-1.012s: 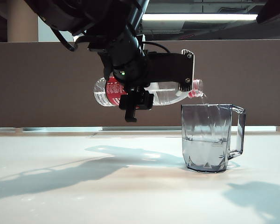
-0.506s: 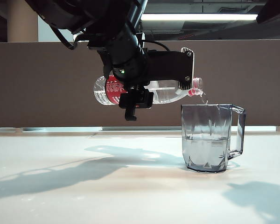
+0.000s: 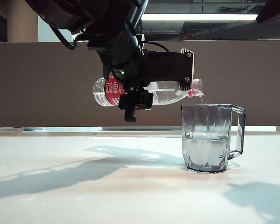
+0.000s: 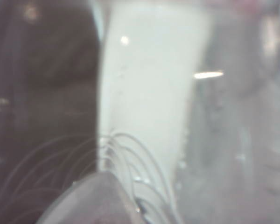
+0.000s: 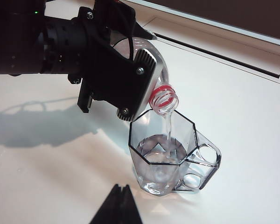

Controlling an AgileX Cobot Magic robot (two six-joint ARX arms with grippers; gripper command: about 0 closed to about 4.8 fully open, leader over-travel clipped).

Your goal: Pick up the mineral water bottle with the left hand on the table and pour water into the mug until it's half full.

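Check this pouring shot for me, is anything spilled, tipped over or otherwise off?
Nothing stands out. The left gripper holds the mineral water bottle nearly level, its mouth over the mug, a thin stream falling inside. The mug stands upright, about half full, and the table around it shows no puddle. The right gripper waits nearby, shut.

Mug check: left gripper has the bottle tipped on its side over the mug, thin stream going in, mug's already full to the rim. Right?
Not quite: the mug is only about half full; the exterior view shows the water line near mid-height. The rest holds: the left gripper holds the mineral water bottle on its side, mouth over the mug, a thin stream falling in.
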